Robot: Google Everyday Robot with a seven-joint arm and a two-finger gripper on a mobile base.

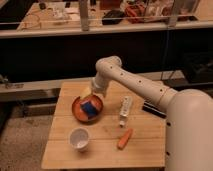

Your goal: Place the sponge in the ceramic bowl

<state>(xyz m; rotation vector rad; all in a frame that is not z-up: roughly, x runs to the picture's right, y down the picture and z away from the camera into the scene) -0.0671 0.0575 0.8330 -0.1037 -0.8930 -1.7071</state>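
The blue sponge (90, 107) lies inside the orange-brown ceramic bowl (77, 111) on the left part of the wooden table (105, 150). A pale yellow patch shows at its upper left edge. My gripper (94, 94) hangs at the end of the white arm, directly over the bowl's far rim and well above the table, behind the sponge. It does not touch the sponge.
A white cup (79, 138) stands in front of the bowl. To the right lie a white bottle (125, 109), an orange carrot-like piece (125, 138) and a black bar (152, 108). My white arm covers the table's right side. A dark ledge and railing run behind.
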